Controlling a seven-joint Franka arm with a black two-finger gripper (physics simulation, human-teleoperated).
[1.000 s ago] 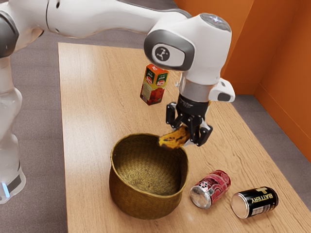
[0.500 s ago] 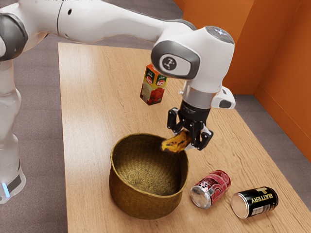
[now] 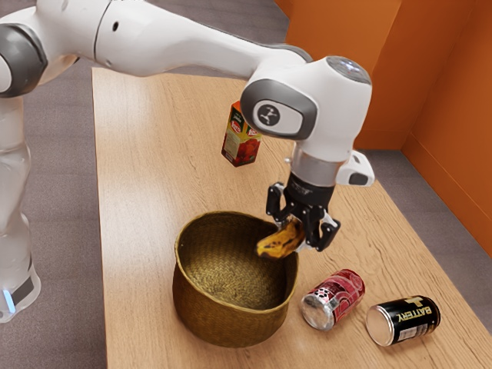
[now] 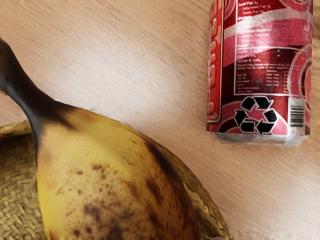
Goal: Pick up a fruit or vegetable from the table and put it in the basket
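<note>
Tool (image 3: 299,234) partly closed, gripping a banana (image 3: 278,242). From here, it hangs near two o'clock on the basket (image 3: 223,321), likely for dropping inside.

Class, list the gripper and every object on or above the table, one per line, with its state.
Gripper: closed on the banana
Banana: held aloft, peel on, yellow with dark spots
Basket: upright, open-topped
Red can: lying on its side
Black can: lying on its side
Carton: standing upright
</note>
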